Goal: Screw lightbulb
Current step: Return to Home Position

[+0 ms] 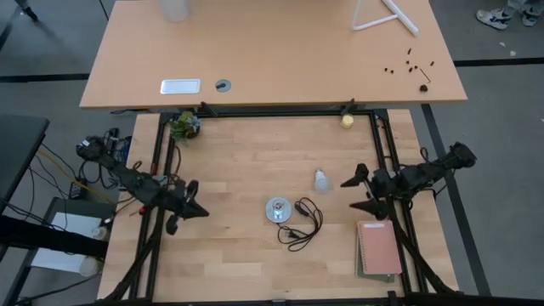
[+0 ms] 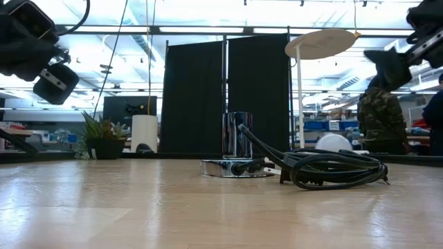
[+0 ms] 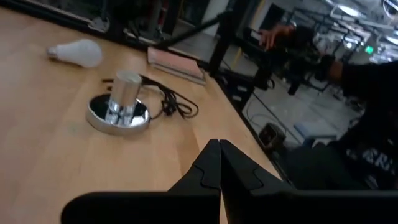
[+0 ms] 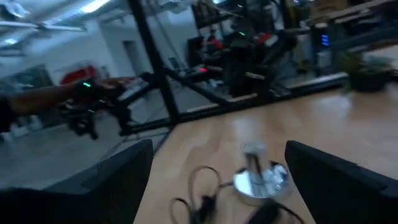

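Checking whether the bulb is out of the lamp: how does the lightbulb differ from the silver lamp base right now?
The lightbulb is white and lies on its side; the silver lamp base is shiny metal and sits flat, socket tube upright. The lightbulb is the smaller. A black cord runs from the silver lamp base; the lightbulb has none. Both rest on the wooden table, apart from each other.
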Tool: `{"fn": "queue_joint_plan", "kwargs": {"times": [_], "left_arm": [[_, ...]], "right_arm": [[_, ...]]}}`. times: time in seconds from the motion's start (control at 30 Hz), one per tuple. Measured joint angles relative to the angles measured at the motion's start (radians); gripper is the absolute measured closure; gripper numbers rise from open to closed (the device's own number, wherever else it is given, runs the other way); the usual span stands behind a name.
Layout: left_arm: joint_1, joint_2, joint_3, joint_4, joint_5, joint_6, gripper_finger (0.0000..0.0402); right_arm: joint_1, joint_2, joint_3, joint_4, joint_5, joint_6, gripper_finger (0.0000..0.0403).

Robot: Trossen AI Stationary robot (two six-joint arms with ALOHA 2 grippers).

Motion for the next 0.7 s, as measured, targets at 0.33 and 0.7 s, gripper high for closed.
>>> {"fn": "queue_joint_plan", "kwargs": {"times": [0.33,0.7], "left_arm": [[0.099,-0.069,0.000,-0.003,0.000,0.000,0.0398],[0.285,-0.131,0.000,-0.005,0.000,0.000,0.0398]], "right_arm": [[-0.176,0.000,0.000,-0.005,0.000,0.000,0.0029],[-0.429,0.000,0.000,-0.005,0.000,0.000,0.0029]]}}
